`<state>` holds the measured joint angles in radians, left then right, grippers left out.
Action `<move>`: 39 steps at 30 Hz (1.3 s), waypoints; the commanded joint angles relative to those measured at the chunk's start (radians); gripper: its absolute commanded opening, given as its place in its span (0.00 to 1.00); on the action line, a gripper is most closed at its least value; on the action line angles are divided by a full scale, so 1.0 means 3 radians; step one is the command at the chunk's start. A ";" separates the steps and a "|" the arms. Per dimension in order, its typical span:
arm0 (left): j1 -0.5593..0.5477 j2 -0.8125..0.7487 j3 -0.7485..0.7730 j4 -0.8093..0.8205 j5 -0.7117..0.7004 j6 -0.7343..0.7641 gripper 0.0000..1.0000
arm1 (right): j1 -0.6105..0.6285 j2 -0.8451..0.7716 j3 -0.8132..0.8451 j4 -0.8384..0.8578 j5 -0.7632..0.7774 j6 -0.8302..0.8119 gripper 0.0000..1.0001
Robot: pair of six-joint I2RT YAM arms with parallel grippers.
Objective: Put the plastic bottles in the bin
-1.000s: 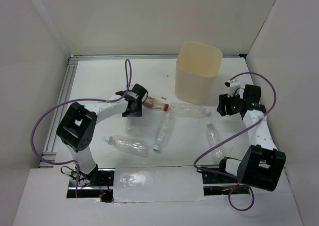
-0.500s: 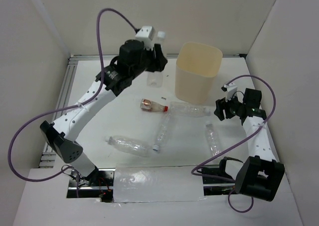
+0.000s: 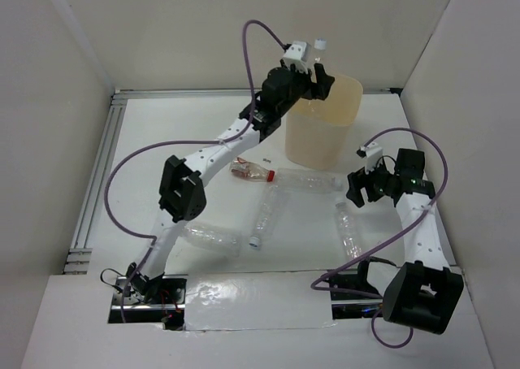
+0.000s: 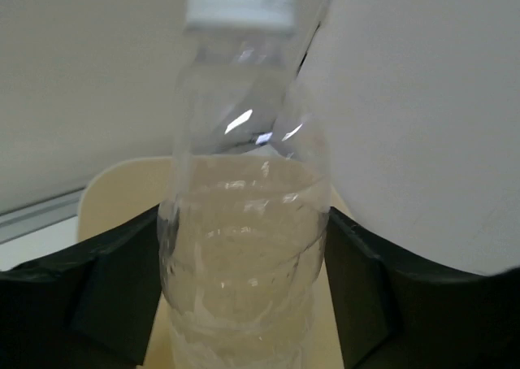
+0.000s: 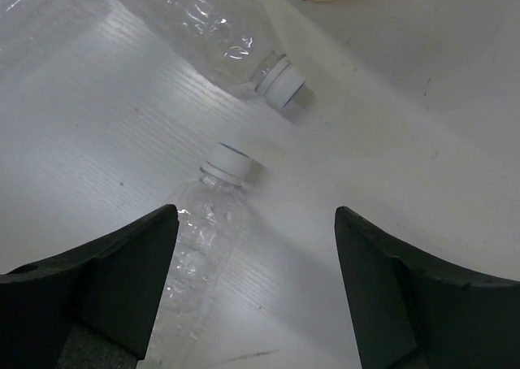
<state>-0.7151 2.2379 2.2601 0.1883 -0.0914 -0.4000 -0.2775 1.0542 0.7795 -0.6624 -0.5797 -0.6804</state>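
Observation:
My left gripper point(image 3: 318, 75) is raised over the rim of the cream bin point(image 3: 323, 137). It is opening around a clear plastic bottle point(image 4: 244, 223) that stands upright, white cap point(image 3: 322, 42) on top. Both fingers are letting go of the bottle's sides, and the bin's opening point(image 4: 114, 182) lies right below. My right gripper point(image 3: 356, 188) hangs open low over the table, right of the bin. A white-capped bottle point(image 5: 199, 239) lies under it, near its left finger point(image 5: 106, 263). Several more bottles lie on the table, among them a red-capped one point(image 3: 252, 171) and a long clear one point(image 3: 309, 180).
A bottle point(image 3: 264, 214) lies at the centre of the table, one point(image 3: 213, 237) at the front left and one point(image 3: 349, 229) at the front right. White walls close in the table on three sides. A metal rail point(image 3: 97, 174) runs along the left edge.
The left arm lifted the bottle off the table at the left and swung it right, up over the bin. The right gripper's jaws opened wider and it shifted slightly toward the front.

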 commanded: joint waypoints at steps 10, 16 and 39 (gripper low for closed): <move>-0.0117 0.0093 0.0499 0.0431 -0.0181 0.0014 1.00 | 0.0081 -0.0043 0.0004 -0.0379 -0.0047 -0.0482 0.94; -0.0270 -0.0688 -0.0322 0.0324 -0.0283 0.0499 1.00 | 0.0327 0.0458 0.0004 -0.0450 0.0275 -0.0519 0.92; -0.1191 -0.3124 -0.4777 -0.0597 -0.1296 0.0009 1.00 | 0.0986 0.1180 0.0121 -0.0966 0.0890 -0.0616 0.34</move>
<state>-1.0645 1.3064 0.8314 -0.0345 -0.4309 -0.3264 0.0074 1.4132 0.8009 -0.8474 -0.3355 -0.8295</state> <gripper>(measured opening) 1.001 0.791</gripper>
